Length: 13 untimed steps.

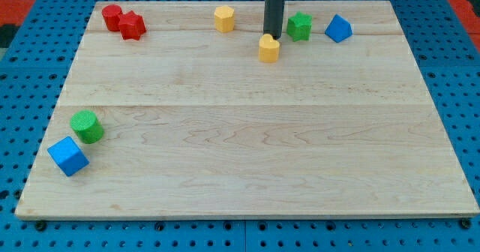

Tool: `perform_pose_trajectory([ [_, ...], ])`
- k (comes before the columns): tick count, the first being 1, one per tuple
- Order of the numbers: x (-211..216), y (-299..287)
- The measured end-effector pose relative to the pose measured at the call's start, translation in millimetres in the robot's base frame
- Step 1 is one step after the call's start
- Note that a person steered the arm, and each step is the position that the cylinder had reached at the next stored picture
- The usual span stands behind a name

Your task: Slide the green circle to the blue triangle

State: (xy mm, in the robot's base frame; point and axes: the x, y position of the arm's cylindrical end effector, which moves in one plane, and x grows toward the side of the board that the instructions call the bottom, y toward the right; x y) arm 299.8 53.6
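The green circle (87,126) is a short green cylinder near the board's left edge, low in the view. A blue cube (68,156) sits just below and left of it, nearly touching. The blue triangle (338,28) lies near the view's top right. My tip (273,37) stands near the view's top centre, right above a yellow block (269,48) and touching or almost touching it. The tip is far from the green circle and a short way left of the blue triangle.
A green block (300,26) sits between my tip and the blue triangle. A yellow hexagon (224,18) lies left of the tip. A red cylinder (112,16) and a red star-like block (133,25) touch at the top left. The wooden board (247,147) rests on blue pegboard.
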Motion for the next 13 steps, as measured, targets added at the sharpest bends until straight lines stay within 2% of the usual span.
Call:
perform_pose_trajectory([
  [2,79,19],
  [3,136,2],
  [4,179,-52],
  [6,204,-204],
  [7,212,-279],
  [8,216,-313],
  [10,212,-328],
  [13,143,-317],
])
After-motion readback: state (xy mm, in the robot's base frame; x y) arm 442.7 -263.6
